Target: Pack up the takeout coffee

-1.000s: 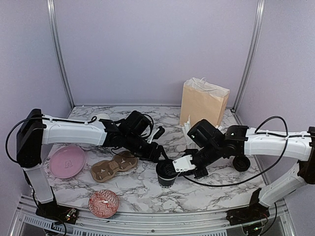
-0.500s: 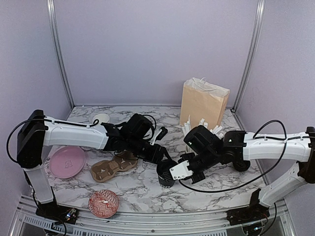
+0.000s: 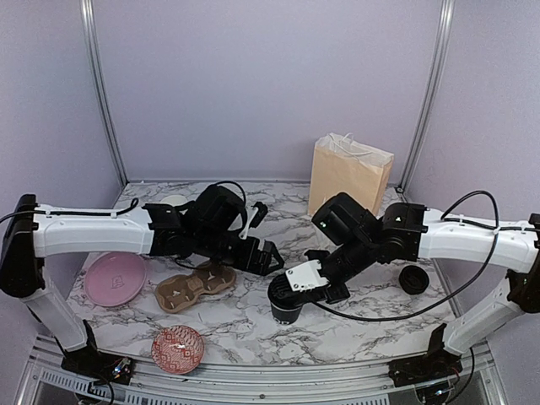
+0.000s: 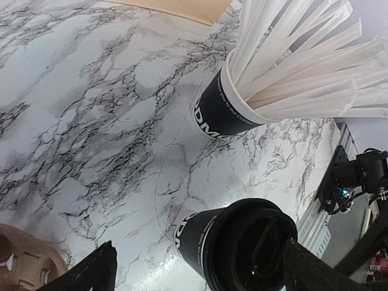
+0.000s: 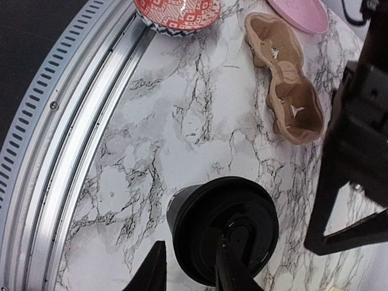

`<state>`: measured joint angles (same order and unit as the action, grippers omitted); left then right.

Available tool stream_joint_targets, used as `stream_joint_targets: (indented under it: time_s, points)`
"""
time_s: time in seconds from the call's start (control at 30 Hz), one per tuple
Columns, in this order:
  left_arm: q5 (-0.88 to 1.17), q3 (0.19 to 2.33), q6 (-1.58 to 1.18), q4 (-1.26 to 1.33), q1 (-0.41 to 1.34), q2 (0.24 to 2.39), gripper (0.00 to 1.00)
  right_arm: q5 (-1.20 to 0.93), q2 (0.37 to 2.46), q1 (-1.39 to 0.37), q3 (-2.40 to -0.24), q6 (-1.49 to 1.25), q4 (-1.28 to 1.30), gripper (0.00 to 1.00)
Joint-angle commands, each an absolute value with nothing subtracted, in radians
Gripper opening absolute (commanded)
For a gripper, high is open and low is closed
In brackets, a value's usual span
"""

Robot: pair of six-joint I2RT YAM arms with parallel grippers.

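I see the takeout coffee (image 3: 287, 302) standing on the surface (image 3: 371, 314) toward 6 o'clock of centre, with a black lid (image 5: 227, 209) on top. My left hand (image 3: 263, 256) is spread wide just beside it at 11 o'clock. My right hand (image 5: 191, 270) reaches over it, fingers (image 5: 151, 270) a little apart across the lid's rim — the outer one is clear of the wall. The cardboard carrier (image 3: 196, 287) lies at 9 o'clock.
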<state>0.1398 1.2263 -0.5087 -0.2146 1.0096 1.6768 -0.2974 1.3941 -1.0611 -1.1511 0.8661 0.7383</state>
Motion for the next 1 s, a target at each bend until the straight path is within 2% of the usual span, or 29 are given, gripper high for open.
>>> stream_joint_targets:
  time_s: [0.0,0.13,0.2,0.27,0.43,0.77,0.97]
  points:
    - [0.054,1.130,-0.614,-0.254,1.025,1.550,0.95,-0.253,1.401,-1.038,-1.156,0.865,0.759,0.37]
    - [0.081,1.053,-0.737,-0.231,1.053,1.512,0.89,-0.263,1.422,-0.999,-1.173,0.879,0.748,0.51]
    - [0.128,1.025,-0.773,-0.185,1.068,1.511,0.88,-0.294,1.444,-0.980,-1.194,0.880,0.755,0.62]
    - [0.167,1.001,-0.810,-0.132,1.077,1.520,0.87,-0.311,1.478,-0.971,-1.219,0.888,0.779,0.66]
    - [0.215,0.950,-0.848,-0.017,1.085,1.535,0.85,-0.321,1.546,-0.956,-1.269,0.895,0.818,0.68]
    - [0.258,0.943,-0.827,0.031,1.086,1.588,0.81,-0.332,1.583,-0.945,-1.268,0.879,0.813,0.69]
    - [0.276,0.921,-0.822,0.063,1.086,1.601,0.80,-0.336,1.598,-0.939,-1.260,0.871,0.805,0.66]
